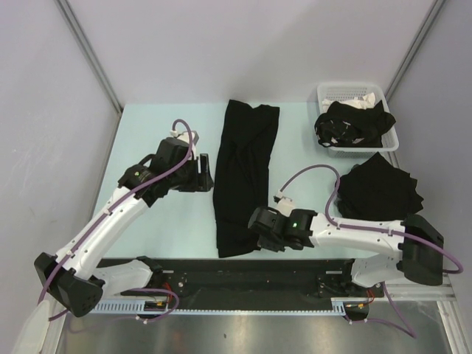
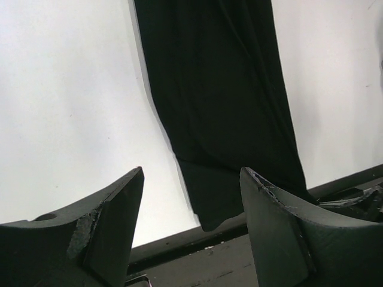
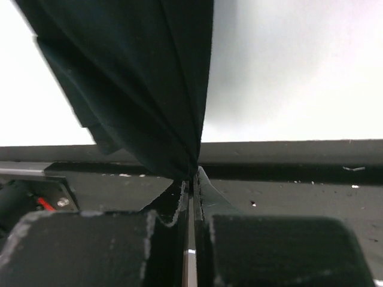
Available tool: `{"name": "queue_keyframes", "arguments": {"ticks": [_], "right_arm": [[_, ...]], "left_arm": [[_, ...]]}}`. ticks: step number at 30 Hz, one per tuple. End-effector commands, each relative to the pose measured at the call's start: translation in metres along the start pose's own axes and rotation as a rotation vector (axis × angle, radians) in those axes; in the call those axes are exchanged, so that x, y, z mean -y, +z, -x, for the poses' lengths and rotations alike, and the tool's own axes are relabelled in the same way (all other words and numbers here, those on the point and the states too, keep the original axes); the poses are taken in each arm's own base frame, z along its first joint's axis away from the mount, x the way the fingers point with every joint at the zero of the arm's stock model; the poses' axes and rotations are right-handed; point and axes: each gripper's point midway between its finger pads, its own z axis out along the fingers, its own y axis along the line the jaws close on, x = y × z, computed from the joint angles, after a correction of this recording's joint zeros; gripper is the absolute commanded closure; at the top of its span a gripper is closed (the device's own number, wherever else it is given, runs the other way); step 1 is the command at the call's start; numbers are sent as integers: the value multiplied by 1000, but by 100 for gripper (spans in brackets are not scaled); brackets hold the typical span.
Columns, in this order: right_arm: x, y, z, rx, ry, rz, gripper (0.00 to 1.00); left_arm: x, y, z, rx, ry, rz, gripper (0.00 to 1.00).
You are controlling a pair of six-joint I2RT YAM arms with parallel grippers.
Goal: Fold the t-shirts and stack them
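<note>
A pale green counter (image 1: 147, 133) fills the overhead view, with two robot arms bolted at its near edge. Down the middle lies a long t-shirt (image 1: 245, 169), black and folded into a narrow strip that runs from the far side to the near edge, flat apart from a few creases. To its right, well apart, sits a folded pile (image 1: 380, 190) of black shirts. Beyond that a white slotted basket (image 1: 333, 90) holds a loose heap of black shirts (image 1: 354, 124). The right end effector (image 1: 259, 236) is clenched on the near right corner of the long t-shirt, and its wrist view shows the cloth gathering into pleats at the pinched tips. The left end effector (image 1: 205, 174) hangs just beside the strip's left edge, about midway along, released, with nothing between its fingers. The cloth looks light, thin and limp; it would likely sag and slide rather than hold a shape, and it is not fragile. A hold on one corner alone would probably drag the layers askew, so a second grip on the near left corner, catching every layer at the edge, seems the sound place to take it.
</note>
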Motion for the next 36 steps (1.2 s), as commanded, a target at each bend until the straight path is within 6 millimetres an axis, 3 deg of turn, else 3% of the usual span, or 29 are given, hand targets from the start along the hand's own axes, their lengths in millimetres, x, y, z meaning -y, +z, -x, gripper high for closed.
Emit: {"name": "queue_keyframes", "arguments": {"ticks": [1,7,10,16,20,23,28,36], "right_arm": [[18,11,-20,-68,13,-106,100],[23,20,-28,-87,-11,-143,100],[27,27,-28,-92,-35,-165,100],[33,41,-24,-117,-62,-197,100],[35,47,-20,-132,-70,-205,100],[36,51,-18,-142,-75,-210,100],[37,58,-15,-159,-80,-209,100],[42,59,-2,-164,-75,-215,100]], "left_arm": [[15,-7,17,54,-1,-62,29],[19,1,-3,-1,5,-106,30],[16,9,-24,-49,-4,-121,30],[7,15,-80,-139,-115,-151,29],[0,22,-129,-241,-200,-173,30],[1,20,-146,-263,-223,-202,31],[7,21,-159,-287,-263,-237,30],[8,42,-200,-396,-313,-242,32]]}}
